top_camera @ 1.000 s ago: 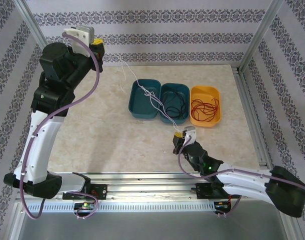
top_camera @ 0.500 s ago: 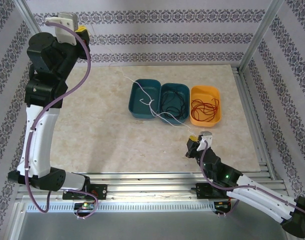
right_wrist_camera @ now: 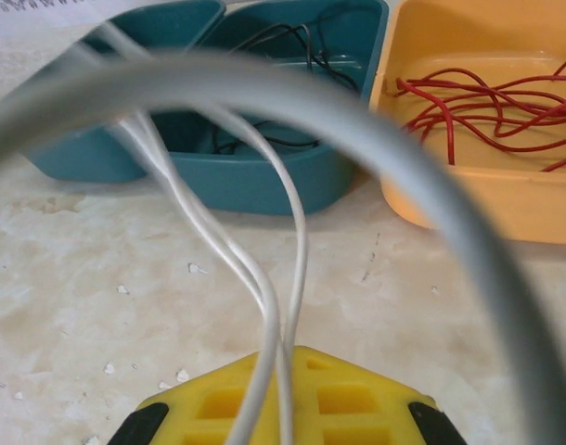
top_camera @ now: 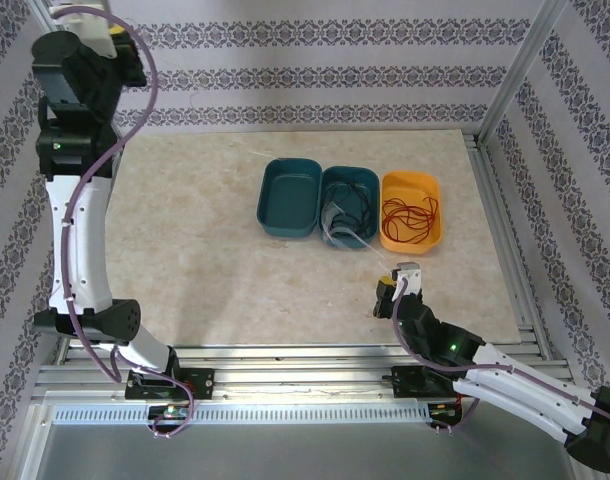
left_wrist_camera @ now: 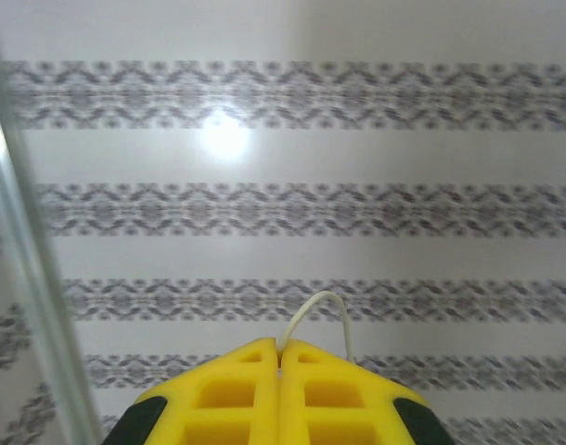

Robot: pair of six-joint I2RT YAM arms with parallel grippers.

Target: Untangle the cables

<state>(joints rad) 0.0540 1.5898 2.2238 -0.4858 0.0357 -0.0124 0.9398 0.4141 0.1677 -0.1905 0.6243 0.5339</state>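
White cable [right_wrist_camera: 300,232] rose from the right claw [right_wrist_camera: 281,357], pinched tight on its strands, toward the teal tray [right_wrist_camera: 264,181] ahead, which held the black cable [top_camera: 353,205]. Red cable [right_wrist_camera: 469,97] lay in the orange tray [right_wrist_camera: 469,209], ahead-right. Left claw [left_wrist_camera: 279,362], fully closed, gripped a white loop protruding beyond its tips.

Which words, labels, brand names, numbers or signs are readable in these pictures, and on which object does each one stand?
No text can be read in any view.
The wallpaper: ornamental bands, not letters.
The teal trays and the orange tray: no label or print visible.
The electronics at the arm bases: any print there is too small to read.
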